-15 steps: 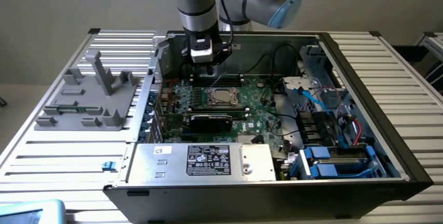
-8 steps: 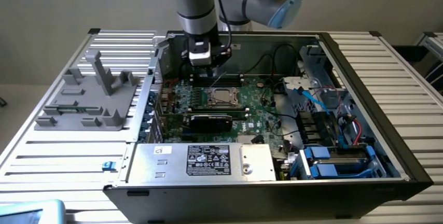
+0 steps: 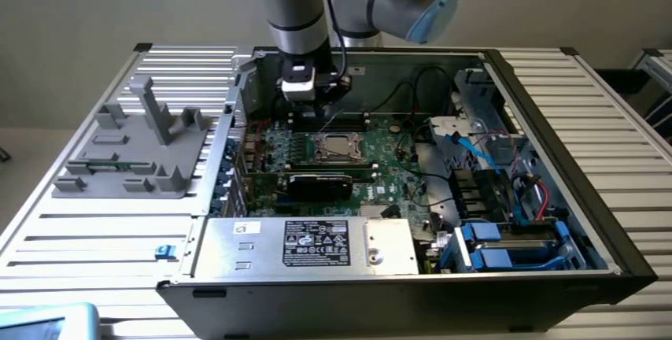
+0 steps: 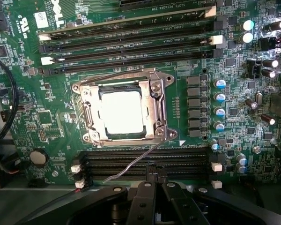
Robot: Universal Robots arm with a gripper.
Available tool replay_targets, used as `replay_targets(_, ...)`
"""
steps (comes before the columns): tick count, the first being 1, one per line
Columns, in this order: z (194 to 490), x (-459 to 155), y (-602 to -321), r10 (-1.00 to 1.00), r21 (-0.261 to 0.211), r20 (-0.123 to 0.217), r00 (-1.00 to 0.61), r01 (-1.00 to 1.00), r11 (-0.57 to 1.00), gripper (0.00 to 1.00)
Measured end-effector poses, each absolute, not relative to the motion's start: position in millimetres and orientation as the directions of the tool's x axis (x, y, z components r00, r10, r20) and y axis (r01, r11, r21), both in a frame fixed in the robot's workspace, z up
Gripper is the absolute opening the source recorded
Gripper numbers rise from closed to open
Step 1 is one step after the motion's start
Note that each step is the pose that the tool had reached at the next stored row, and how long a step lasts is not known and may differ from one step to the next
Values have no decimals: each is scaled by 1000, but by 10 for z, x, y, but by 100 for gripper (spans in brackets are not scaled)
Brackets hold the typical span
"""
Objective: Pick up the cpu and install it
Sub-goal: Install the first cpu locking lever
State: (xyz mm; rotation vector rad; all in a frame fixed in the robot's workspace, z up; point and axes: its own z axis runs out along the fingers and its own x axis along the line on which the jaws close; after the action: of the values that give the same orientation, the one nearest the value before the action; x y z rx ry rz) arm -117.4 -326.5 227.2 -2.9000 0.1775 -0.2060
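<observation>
One arm: a Universal Robots arm (image 3: 299, 25) stood over the open computer case (image 3: 630, 265), coming down from the far side.
Pincer: the pincer (image 3: 313, 112) (image 4: 155, 177) had its fingers pressed together with nothing between them; it hung above the motherboard (image 3: 397, 171) (image 4: 33, 117), over the memory slots (image 4: 145, 161) just on the far side of the socket.
Cpu: the cpu (image 3: 338, 148) (image 4: 123, 112) lay flat inside the socket frame (image 4: 157, 110), silver top up and glaring bright in the wrist view, apart from the pincer and lower than it.
Lever: a thin metal wire lever (image 4: 131, 166) slanted from the socket frame across the nearby memory slots.
Card: a black expansion card (image 3: 320, 184) sat just on the near side of the socket.
Power supply: a silver box with a black-and-white label (image 3: 304, 245) filled the near edge of the case.
Cables: blue cables (image 3: 473, 151) ran through the bays at the exterior view's right.
Desk: the case rested on a slatted metal desk (image 3: 94, 230); a grey fixture (image 3: 137, 151) stood on it at the exterior view's left, well apart from the socket.
</observation>
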Motion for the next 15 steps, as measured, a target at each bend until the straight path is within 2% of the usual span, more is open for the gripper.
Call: replay_targets(15, 2167, -1246, -3291, -174, -249, 123, 977, -139, -958, 11)
